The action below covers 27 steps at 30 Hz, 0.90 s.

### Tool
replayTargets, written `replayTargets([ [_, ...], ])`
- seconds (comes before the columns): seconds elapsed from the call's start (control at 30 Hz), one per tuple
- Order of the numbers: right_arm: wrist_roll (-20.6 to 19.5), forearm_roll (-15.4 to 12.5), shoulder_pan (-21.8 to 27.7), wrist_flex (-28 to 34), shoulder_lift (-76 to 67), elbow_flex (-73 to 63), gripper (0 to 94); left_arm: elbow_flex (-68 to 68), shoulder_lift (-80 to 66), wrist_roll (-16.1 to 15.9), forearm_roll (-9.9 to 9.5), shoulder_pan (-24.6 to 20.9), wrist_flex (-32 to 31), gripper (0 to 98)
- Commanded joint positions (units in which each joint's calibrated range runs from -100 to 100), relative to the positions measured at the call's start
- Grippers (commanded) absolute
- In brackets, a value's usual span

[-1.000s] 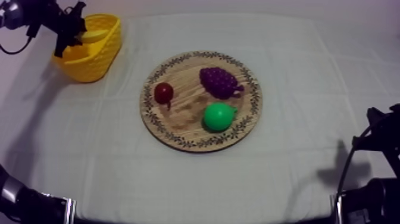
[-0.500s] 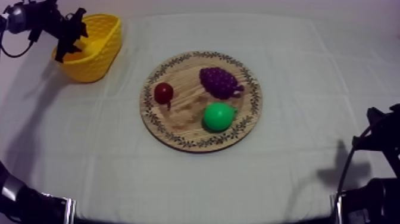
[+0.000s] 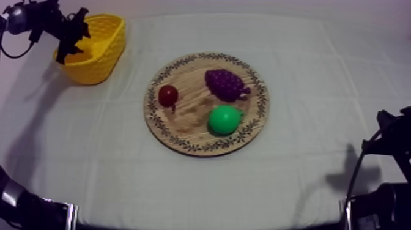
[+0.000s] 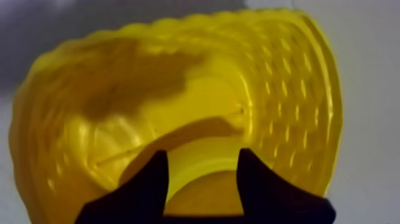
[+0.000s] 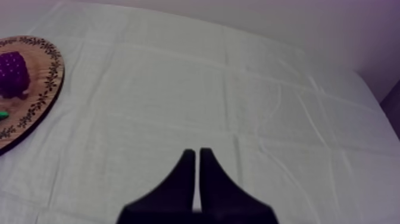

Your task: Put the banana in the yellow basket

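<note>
Fingers (image 4: 156, 179) of my left gripper (image 4: 202, 155) hang released over the yellow basket (image 4: 297, 119). Just below them, a curved yellow toy banana (image 4: 205, 170) seemingly lies inside. The round wooden board (image 3: 183, 125) carries no banana, so placing looks done and only withdrawal is left. My right gripper (image 5: 197, 156) is clenched empty above bare tabletop (image 5: 178, 77).

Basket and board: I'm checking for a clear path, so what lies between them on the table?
Nothing does. In the top view, only bare cloth runs between the basket and the board.
</note>
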Motion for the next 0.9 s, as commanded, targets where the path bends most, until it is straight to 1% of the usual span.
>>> replayTargets([
  [0.0,0.0,0.0,0.0,0.0,0.0,0.0,0.4,-0.3,-0.5,0.0,0.01,0.0,0.8,37.2],
  [0.17,0.0,0.0,0.0,0.0,0.0,0.0,0.4,-0.8,-2.5,-1.0,0.00,0.0,1.9,29.4],
  [0.33,0.0,0.0,0.0,0.0,0.0,0.0,0.4,-0.7,-5.4,-3.6,0.49,0.1,1.4,31.0],
  [0.5,0.0,0.0,0.0,0.0,0.0,0.0,0.4,0.8,-9.7,-4.9,0.42,0.3,0.5,30.1],
  [0.63,0.0,0.0,0.0,0.0,0.0,0.0,0.4,2.5,-14.2,-5.5,-0.53,0.8,-0.7,28.8],
  [0.77,0.0,0.0,0.0,0.0,0.0,0.0,0.4,4.3,-19.7,-6.0,-2.67,1.2,-1.6,27.3],
  [0.87,0.0,0.0,0.0,0.0,0.0,0.0,0.4,5.6,-24.1,-7.0,-3.71,1.3,-1.7,26.1],
])
